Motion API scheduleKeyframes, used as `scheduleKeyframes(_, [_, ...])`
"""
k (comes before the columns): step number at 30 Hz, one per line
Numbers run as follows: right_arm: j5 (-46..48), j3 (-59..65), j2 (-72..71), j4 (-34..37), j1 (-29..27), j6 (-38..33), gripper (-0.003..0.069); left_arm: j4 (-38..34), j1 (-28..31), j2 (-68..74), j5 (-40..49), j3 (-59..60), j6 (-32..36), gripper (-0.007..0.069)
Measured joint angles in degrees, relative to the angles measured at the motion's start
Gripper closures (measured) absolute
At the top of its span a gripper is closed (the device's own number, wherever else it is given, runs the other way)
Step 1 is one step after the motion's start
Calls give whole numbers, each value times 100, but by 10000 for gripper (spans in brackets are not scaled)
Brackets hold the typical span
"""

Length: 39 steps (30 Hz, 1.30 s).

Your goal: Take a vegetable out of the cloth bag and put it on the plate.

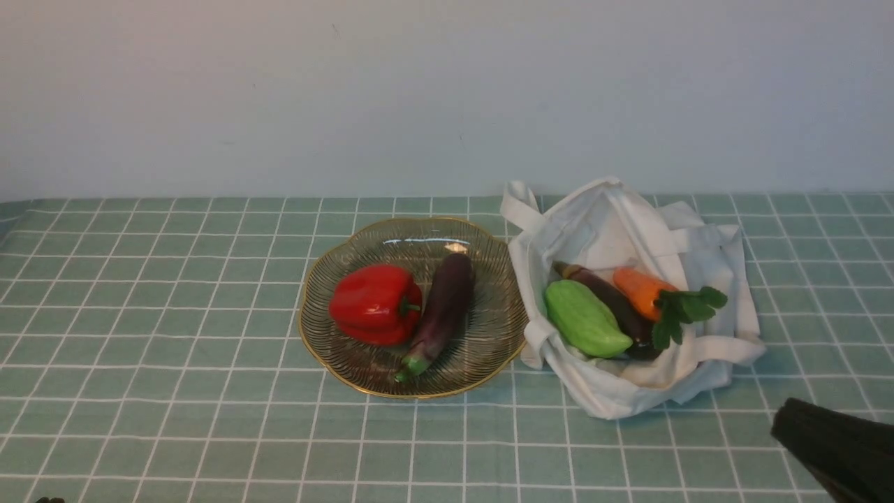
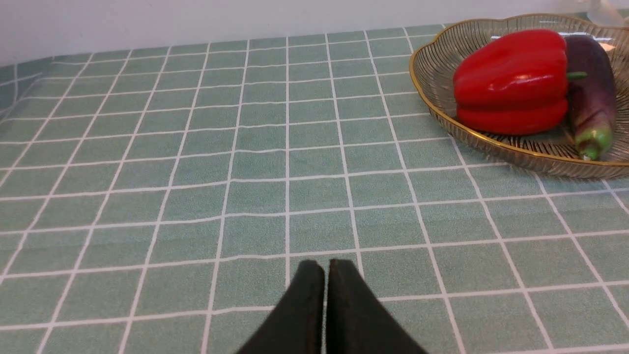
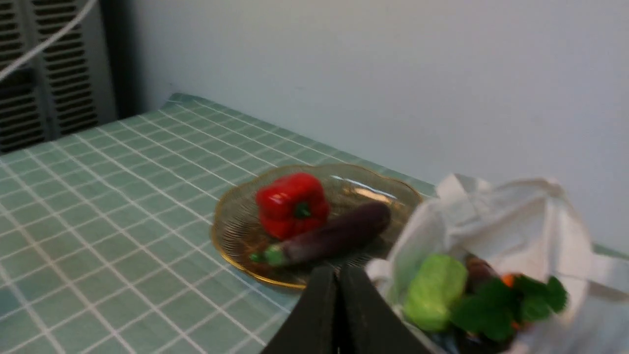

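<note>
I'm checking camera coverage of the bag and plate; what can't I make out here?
- Front view: the left gripper, cut off by the lower edge.
- Front view: the underside of the dark eggplant in the bag, hidden by the gourd.
- Left wrist view: the plate's far side, cut off by the edge.

Right end effector (image 3: 339, 270): closed, nothing between tips; in front of plate (image 3: 226, 246) and cloth bag (image 3: 521, 221). Plate: clear, ribbed, gold-rimmed, resting on bench (image 3: 123, 216) with green, white-lined cover. Plate contents: red pepper (image 3: 293, 204); matte purple-brown eggplant (image 3: 339, 236), lying just beside pepper, green stem cap attached. Cloth bag: white, beside plate; contains green gourd (image 3: 435, 292), dark eggplant (image 3: 479, 270) partly hidden, green leaves (image 3: 491, 305) over orange item (image 3: 508, 280). Slatted panels (image 3: 64, 69) beyond bench. Picture slightly blurred.
</note>
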Motion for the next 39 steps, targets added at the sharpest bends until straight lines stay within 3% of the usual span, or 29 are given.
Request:
scheduleKeyframes(3, [293, 172, -314, 20, -560, 0, 674, 0, 0, 0, 0, 0, 0, 629])
scheduleKeyframes(7, [743, 729, -1144, 27, -1767, 138, 674, 0, 0, 0, 0, 0, 0, 629])
scheduleKeyframes(15, [948, 1337, -2134, -21, -3176, 166, 674, 0, 0, 0, 0, 0, 0, 629])
scheduleKeyframes(39, [1276, 1332, -2291, -23, -3361, 188, 674, 0, 0, 0, 0, 0, 0, 629])
